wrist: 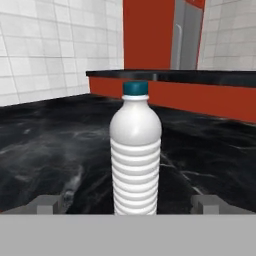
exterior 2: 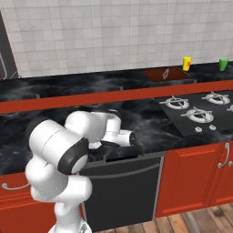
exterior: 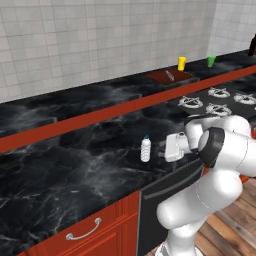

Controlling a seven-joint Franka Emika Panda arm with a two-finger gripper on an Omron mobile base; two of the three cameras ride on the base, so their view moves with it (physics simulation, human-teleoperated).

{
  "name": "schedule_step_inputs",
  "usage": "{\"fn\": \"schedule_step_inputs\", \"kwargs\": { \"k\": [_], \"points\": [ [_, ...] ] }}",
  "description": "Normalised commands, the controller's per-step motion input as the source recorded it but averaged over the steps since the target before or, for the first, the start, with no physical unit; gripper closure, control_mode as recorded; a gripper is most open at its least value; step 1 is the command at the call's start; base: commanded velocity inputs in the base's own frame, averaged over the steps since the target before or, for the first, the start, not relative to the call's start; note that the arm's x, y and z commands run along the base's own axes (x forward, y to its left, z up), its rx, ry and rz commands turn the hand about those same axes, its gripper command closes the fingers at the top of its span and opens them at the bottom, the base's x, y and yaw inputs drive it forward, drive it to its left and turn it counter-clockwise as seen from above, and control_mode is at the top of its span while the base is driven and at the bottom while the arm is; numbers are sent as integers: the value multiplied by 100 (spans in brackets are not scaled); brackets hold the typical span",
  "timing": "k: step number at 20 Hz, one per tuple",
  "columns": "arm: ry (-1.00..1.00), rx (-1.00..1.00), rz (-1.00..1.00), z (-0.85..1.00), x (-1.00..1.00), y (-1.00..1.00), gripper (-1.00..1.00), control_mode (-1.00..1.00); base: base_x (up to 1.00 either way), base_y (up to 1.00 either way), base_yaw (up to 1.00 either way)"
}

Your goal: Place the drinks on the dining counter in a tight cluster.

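Note:
The small white water bottle [exterior: 145,149] with a teal cap stands upright on the lower black-marble worktop [exterior: 75,175]. My gripper [exterior: 164,148] is level with it, just to its right, and points at it. In the hand view the bottle [wrist: 135,155] stands dead centre, and the fingertips [wrist: 45,204] are spread wide on either side of its base, so my gripper [wrist: 126,205] is open and touches nothing. The raised dining counter [exterior: 60,106] runs behind on its red panel. A dark bottle-like shape [exterior: 252,46] is cut by the right edge. The maroon bottle is partly in view there.
On the raised counter stand a yellow cup [exterior: 182,63], a green cup [exterior: 211,61] and a dark red board with a knife [exterior: 169,76]. A gas hob [exterior: 217,100] lies to the right on the worktop. A black dishwasher front [exterior 2: 123,191] is below my arm.

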Motion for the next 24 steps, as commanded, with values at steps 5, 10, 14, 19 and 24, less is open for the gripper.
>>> {"fn": "schedule_step_inputs", "kwargs": {
  "k": [5, 10, 14, 19, 24],
  "points": [
    [1, 0, 0, -9, 37, 0, -100, -100, 0, 0, 0],
    [0, 0, 0, -3, -13, 1, -100, -100, 0, 0, 0],
    [0, 0, 0, 0, -5, 17, -100, -100, 0, 0, 0],
    [0, 0, 0, 0, -15, 19, -100, -100, 0, 0, 0],
    [0, 0, 0, 0, -17, 15, -100, -100, 0, 0, 0]
  ]
}}
